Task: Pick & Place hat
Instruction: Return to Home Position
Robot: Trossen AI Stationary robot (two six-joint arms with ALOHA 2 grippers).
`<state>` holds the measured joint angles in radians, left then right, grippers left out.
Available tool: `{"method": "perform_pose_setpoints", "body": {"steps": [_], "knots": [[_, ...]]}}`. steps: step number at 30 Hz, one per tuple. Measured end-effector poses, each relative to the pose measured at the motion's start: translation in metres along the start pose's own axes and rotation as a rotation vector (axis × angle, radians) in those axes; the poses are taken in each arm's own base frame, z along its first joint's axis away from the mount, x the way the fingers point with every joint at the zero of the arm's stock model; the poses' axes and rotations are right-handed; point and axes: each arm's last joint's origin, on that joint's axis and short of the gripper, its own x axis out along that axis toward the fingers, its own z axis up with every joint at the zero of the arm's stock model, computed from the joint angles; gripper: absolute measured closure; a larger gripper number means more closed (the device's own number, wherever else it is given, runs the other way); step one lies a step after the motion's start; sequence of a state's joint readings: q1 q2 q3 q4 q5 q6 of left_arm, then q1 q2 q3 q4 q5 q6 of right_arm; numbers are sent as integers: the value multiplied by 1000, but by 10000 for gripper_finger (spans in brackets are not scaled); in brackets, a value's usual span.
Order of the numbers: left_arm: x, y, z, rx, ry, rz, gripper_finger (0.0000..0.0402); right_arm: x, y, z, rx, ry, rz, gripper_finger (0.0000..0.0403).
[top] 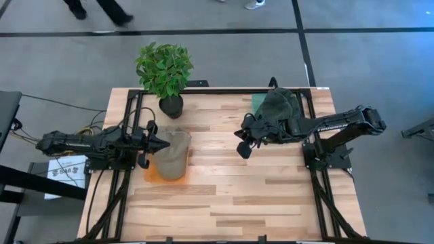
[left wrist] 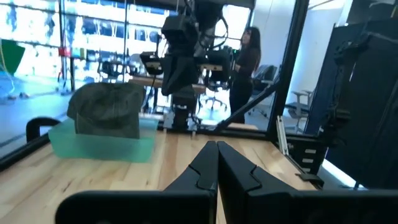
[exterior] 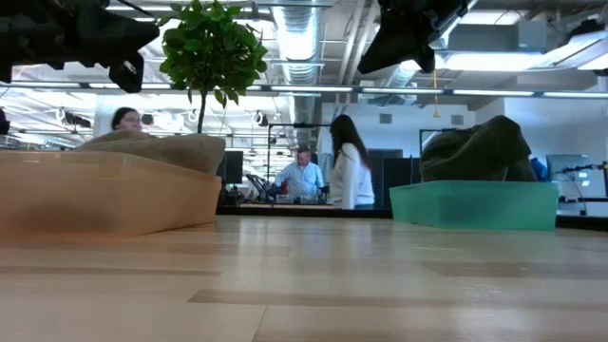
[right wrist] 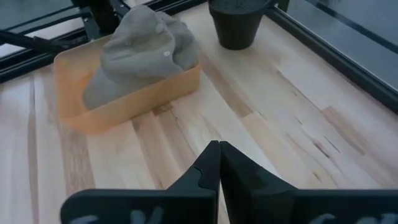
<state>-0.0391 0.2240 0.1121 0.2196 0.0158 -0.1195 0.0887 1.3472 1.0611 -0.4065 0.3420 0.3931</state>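
A grey hat [right wrist: 140, 46] lies heaped in an orange bin [right wrist: 74, 68] on the table's left side; the hat [top: 173, 152] fills the bin [top: 154, 175] in the high view. A dark green hat [top: 279, 105] sits piled in a green bin [exterior: 475, 204] at the far right. My left gripper [top: 166, 144] is shut and hovers over the orange bin's left edge, touching nothing. My right gripper [top: 239, 135], also shut, hangs above the table's middle, left of the green bin. Both sets of fingers show closed in the wrist views [left wrist: 216, 155] [right wrist: 219, 155].
A potted plant [top: 165, 71] stands in a black pot [right wrist: 236, 22] at the far edge, just beyond the orange bin. Bare wood [top: 258, 196] stretches over the table's near half. Black frame rails [top: 129, 108] run along the edges. People stand in the room beyond [exterior: 347, 176].
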Motion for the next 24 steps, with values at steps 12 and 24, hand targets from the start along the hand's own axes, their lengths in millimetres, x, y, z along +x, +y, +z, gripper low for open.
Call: {"method": "perform_pose_setpoints", "body": {"steps": [12, 24], "knots": [[-16, 2, -19, 7, -76, -11, 402, 0, -2, 0, 3, 3, -7, 403], [-16, 3, -31, -19, 53, -17, 401, 1, -5, 1, 9, 6, -15, 403]]}}
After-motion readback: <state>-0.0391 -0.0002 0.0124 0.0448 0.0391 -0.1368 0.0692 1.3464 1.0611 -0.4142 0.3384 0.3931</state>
